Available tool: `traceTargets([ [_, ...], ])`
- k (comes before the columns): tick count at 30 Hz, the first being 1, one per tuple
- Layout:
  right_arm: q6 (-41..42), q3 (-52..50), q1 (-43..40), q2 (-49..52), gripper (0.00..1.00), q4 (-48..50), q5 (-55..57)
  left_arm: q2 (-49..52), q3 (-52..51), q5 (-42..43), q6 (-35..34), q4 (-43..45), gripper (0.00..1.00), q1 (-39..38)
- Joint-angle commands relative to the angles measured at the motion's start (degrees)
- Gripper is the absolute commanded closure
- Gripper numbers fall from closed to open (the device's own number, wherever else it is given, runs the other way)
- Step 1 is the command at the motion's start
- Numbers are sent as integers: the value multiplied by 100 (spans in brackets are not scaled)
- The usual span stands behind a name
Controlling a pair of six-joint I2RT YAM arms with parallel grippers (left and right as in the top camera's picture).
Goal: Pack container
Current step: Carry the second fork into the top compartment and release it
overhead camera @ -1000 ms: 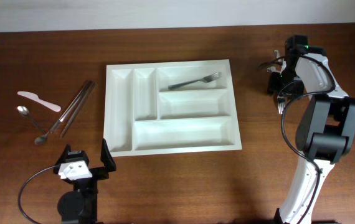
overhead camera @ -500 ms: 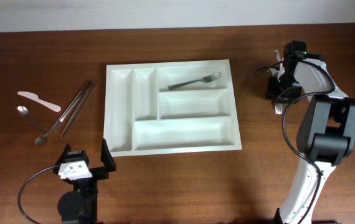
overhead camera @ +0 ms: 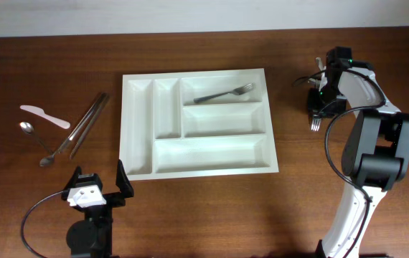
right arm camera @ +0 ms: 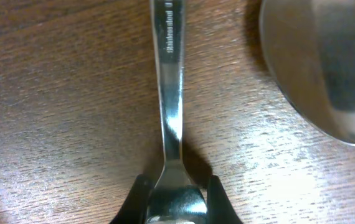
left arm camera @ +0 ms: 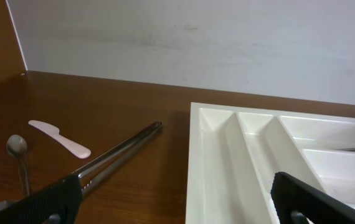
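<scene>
The container [overhead camera: 212,155], a large white tray with five compartments, lies mid-table, and one fork [overhead camera: 224,92] rests in its upper right compartment. To its right, my right gripper [overhead camera: 320,106] is down at the table, shut on a second steel fork [overhead camera: 316,123] whose tines stick out toward the near side. In the right wrist view both fingers press the fork's metal [right arm camera: 170,93] between them at the right gripper [right arm camera: 176,194]. My left gripper [overhead camera: 98,180] stands wide open near the tray's front left corner, holding nothing; the left gripper [left arm camera: 177,205] faces the container [left arm camera: 197,162].
A steel spoon bowl [right arm camera: 327,62] lies just beside the held fork. Left of the tray lie long metal tongs [overhead camera: 82,125], a white plastic knife [overhead camera: 44,116] and a spoon [overhead camera: 36,142]. The tongs [left arm camera: 118,154] run close to the tray's left rim.
My right gripper dropped a little onto the fork and closed its fingers on it; the fork's tines shifted slightly left. The left arm has stayed still.
</scene>
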Motion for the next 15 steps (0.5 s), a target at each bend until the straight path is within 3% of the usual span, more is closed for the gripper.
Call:
traceTargets([
  [1, -48, -216, -15, 175, 96, -59, 52, -50, -28, 61, 111, -9, 1, -24],
  [15, -103, 22, -4, 175, 96, -168, 52, -50, -28, 61, 111, -9, 1, -24],
])
